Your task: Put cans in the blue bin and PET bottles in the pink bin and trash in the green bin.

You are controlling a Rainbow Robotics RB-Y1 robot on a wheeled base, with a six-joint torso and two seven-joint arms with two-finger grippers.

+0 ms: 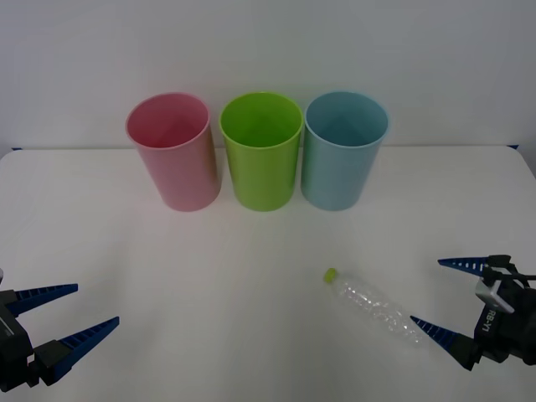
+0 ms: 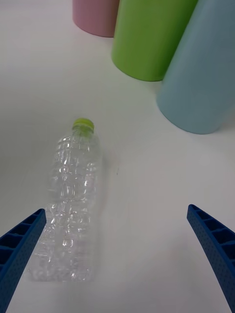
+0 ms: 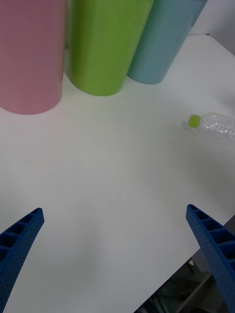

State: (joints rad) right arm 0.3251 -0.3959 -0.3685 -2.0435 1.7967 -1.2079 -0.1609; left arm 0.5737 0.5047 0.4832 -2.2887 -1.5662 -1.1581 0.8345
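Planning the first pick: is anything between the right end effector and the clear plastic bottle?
Nothing visible. The right end effector is open beside the base of the slim clear crinkled plastic bottle, which lies on the bare white table. The three bins stand farther back.

A white table (image 1: 251,268) takes up most of the scene — smooth, matte, evenly lit, with soft, faint shadows. Behind its far edge stands a plain pale wall (image 1: 268,42) — blank, greyish white. Past the near edge, dark floor.
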